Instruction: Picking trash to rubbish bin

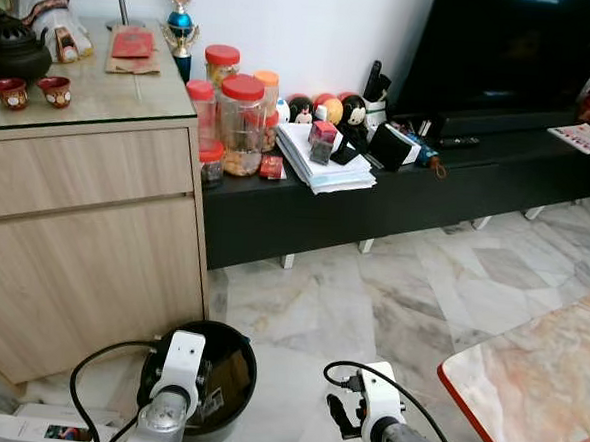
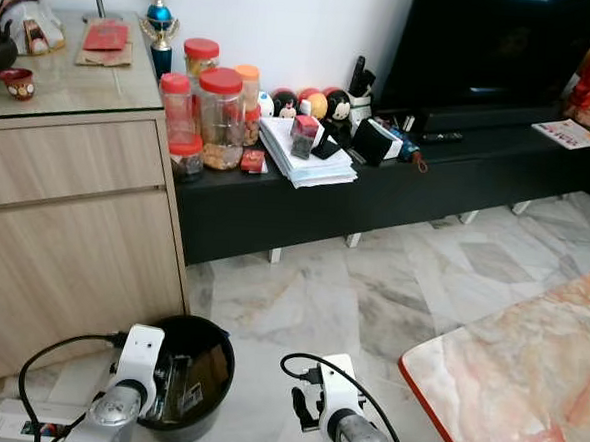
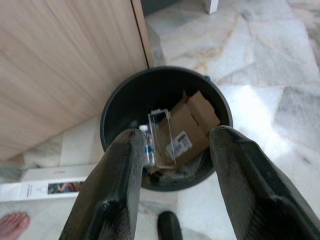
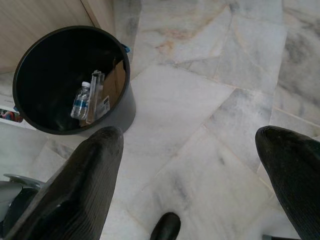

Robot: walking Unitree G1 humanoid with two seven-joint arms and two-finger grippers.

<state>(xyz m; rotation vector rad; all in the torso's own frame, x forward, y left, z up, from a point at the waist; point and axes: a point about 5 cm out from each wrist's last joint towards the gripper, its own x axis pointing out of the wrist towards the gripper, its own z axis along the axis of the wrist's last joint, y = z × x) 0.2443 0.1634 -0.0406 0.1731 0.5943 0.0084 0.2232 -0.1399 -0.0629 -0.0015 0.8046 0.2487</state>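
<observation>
A black round rubbish bin (image 1: 235, 350) stands on the marble floor beside a wooden cabinet. Inside it lie a brown cardboard box (image 3: 192, 117), a clear plastic case (image 3: 161, 136) and a small water bottle (image 4: 80, 100). My left gripper (image 3: 172, 165) hangs open right above the bin (image 3: 112, 107), nothing between its fingers. My right gripper (image 4: 187, 160) is open over bare floor to the right of the bin (image 4: 30, 60), holding nothing. Both wrists show at the bottom of the head views.
The wooden cabinet (image 1: 74, 238) stands at the left, with a low black TV bench (image 1: 397, 192) carrying jars and papers behind. A marble-topped table corner (image 1: 536, 381) juts in at the right. A white flat box (image 3: 50, 182) lies on the floor by the bin.
</observation>
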